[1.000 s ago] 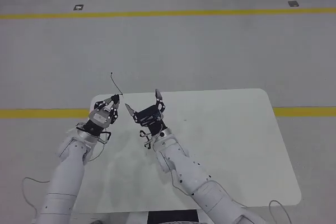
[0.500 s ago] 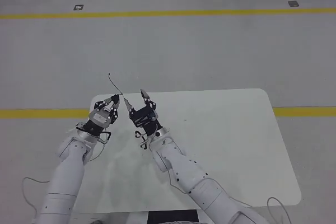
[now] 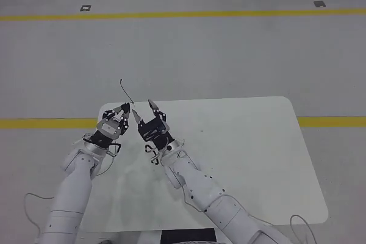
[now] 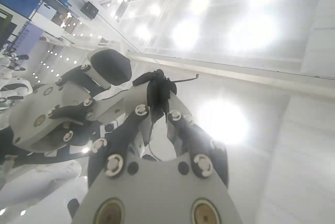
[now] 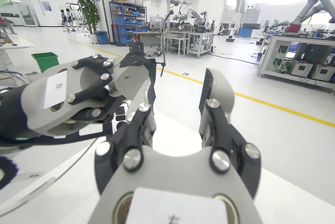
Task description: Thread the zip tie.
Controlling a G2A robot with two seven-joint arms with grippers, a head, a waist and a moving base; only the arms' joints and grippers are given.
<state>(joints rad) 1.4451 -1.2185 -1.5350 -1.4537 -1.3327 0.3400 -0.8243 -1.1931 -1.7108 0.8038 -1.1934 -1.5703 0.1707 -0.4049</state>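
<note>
A thin black zip tie (image 3: pixel 127 91) sticks up and away from the far left corner of the white table (image 3: pixel 244 158). My left gripper (image 3: pixel 125 110) is shut on its lower end. In the left wrist view the fingers (image 4: pixel 159 90) pinch the black strap (image 4: pixel 183 80), and its free tip points sideways. My right gripper (image 3: pixel 144 111) stands open right beside the left one, with nothing between its fingers. The right wrist view has the open right gripper (image 5: pixel 180 84) close to the left gripper (image 5: pixel 130 65), and the zip tie (image 5: pixel 163 36) rises just beyond them.
Both grippers hover over the table's far left corner. A yellow floor line (image 3: pixel 341 121) passes behind the table. In the right wrist view, a workshop with benches (image 5: pixel 293 52) and shelves lies far behind.
My right gripper has moved left, close up against the left gripper, and its fingers stand nearer together than before. The left arm and zip tie have barely moved.
</note>
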